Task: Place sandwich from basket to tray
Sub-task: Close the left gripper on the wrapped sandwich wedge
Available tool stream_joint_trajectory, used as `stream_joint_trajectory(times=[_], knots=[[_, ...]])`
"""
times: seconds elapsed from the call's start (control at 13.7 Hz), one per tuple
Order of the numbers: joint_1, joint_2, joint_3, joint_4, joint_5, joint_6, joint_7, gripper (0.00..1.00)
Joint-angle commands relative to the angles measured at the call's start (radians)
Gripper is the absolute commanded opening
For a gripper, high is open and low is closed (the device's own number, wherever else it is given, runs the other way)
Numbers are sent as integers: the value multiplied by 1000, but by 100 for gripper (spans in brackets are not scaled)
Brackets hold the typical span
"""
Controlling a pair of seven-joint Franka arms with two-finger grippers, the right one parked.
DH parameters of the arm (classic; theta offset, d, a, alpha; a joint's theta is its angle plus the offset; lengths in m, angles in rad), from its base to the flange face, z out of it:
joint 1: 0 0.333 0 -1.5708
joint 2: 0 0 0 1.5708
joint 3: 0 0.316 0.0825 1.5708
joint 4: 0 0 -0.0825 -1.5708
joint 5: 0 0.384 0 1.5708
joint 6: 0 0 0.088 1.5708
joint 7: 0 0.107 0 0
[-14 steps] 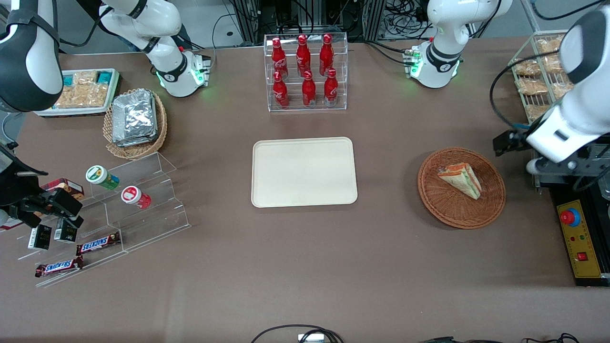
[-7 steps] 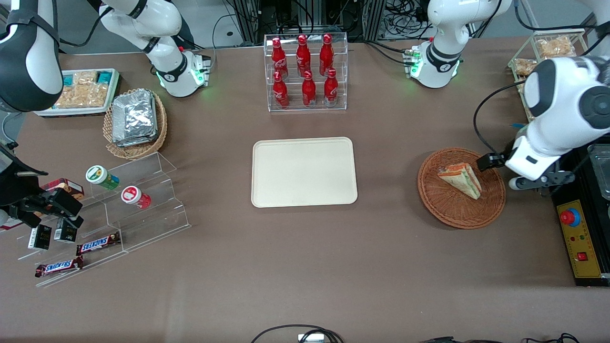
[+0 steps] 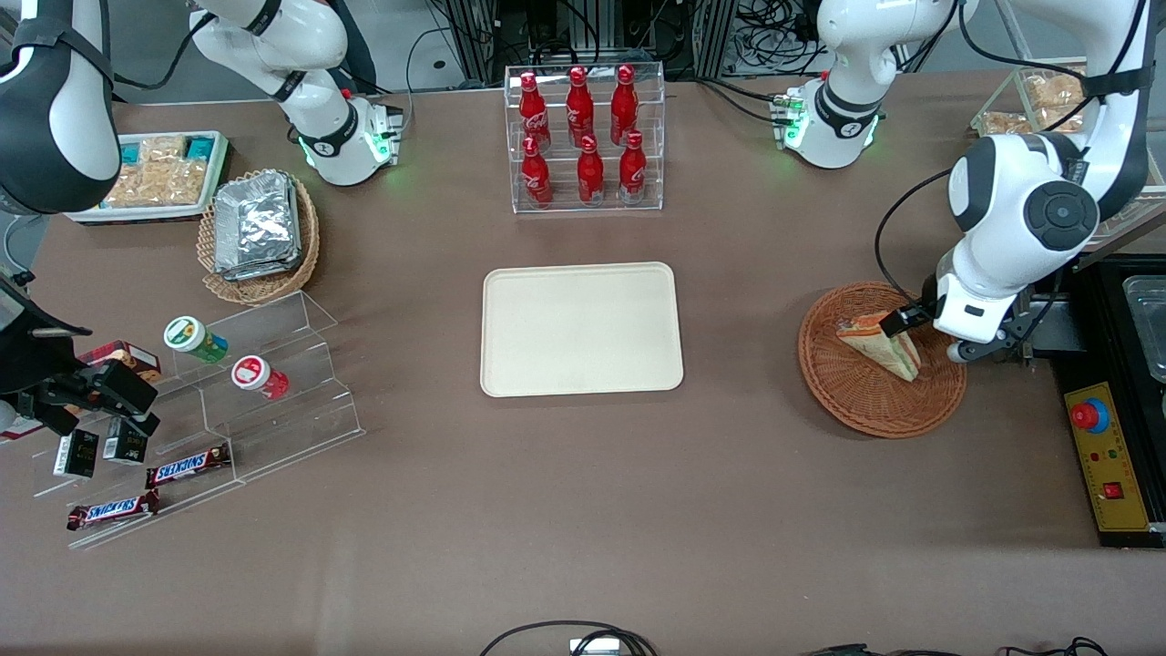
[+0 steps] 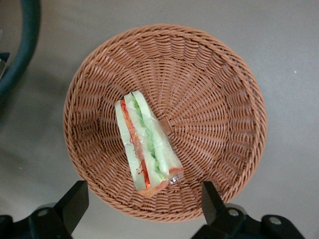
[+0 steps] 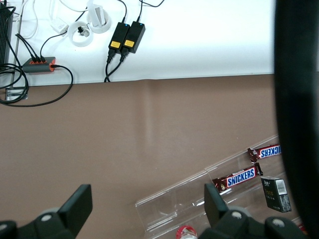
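Item: one sandwich (image 4: 146, 147), lying on its side in one basket (image 4: 219, 99). One claw (image 4: 142, 204), fingers spread wide and empty, is hovering above the basket's rim. One tray (image 3: 581, 329) is sitting bare, well apart at mid-surface. Advised handling: centre the fingers across the wedge's flat bread faces, descending gently to avoid crushing.

The basket (image 4: 219, 89) is reddish-brown wicker in a tight woven pattern, and the sandwich (image 4: 145, 144) in it shows white bread with green and red-pink filling under clear wrap, its face orange-labelled in the front view. The tray (image 3: 581, 329) is plain cream-beige on the dull brown table (image 3: 583, 510). The gripper (image 4: 142, 211) above the basket has black fingers (image 4: 75, 201) on a white arm (image 3: 1020, 228), and 6 red bottles (image 3: 583, 132) stand near the table's edge nearest the arm bases.
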Motion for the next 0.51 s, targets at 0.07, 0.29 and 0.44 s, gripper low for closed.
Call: stream_joint_trajectory(times=[0.07,0.29,0.44], knots=[[11,-20,1,-107,8,134,-119,100],[18,14,1,-140,8,213,-200,100],[18,26,1,-172,8,272,-213,100]])
